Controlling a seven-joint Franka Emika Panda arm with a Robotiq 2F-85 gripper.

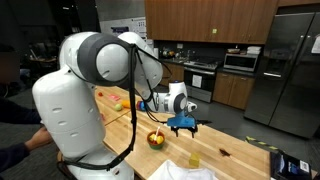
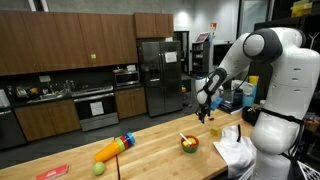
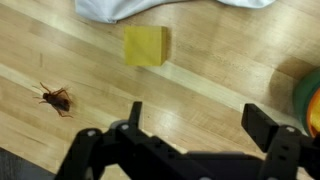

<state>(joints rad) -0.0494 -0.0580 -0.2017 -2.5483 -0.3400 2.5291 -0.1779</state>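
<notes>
My gripper (image 3: pixel 200 122) is open and empty, hovering above the bare wooden tabletop (image 3: pixel 215 70). It shows in both exterior views (image 1: pixel 183 124) (image 2: pixel 205 113), held well above the table. A yellow block (image 3: pixel 146 45) lies on the wood ahead of the fingers, also seen in an exterior view (image 1: pixel 194 159). A small brown toy bug (image 3: pixel 55 98) lies to the left of the fingers. The rim of a bowl (image 3: pixel 311 100) shows at the right edge. The bowl holds fruit-like pieces in both exterior views (image 1: pixel 156 139) (image 2: pixel 189 143).
A white cloth (image 3: pixel 150 8) (image 2: pixel 235 150) lies beyond the block near the table edge. A stack of colourful nesting cups and a red item (image 2: pixel 52 172) lie farther along the table. Kitchen cabinets and a steel fridge (image 2: pixel 157 75) stand behind.
</notes>
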